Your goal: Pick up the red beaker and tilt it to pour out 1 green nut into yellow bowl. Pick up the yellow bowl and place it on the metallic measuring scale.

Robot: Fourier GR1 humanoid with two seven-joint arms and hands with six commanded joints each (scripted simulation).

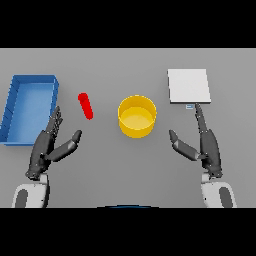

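1. Zero steps done: both hands rest relaxed and empty, left hand (47, 145), right hand (202, 146).
2. Red beaker (86, 105) lies untouched just ahead of left hand.
3. Yellow bowl (136, 116) stands between the hands, apparently empty; metallic measuring scale (188, 86) beyond right fingertips, bare.
4. Remaining: grasp, pour, transfer.

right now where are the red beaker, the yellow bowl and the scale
red beaker (86, 105): head view, middle of its red side
yellow bowl (131, 130): head view, front of its outer wall
metallic measuring scale (188, 85): head view, middle of its pale top plate
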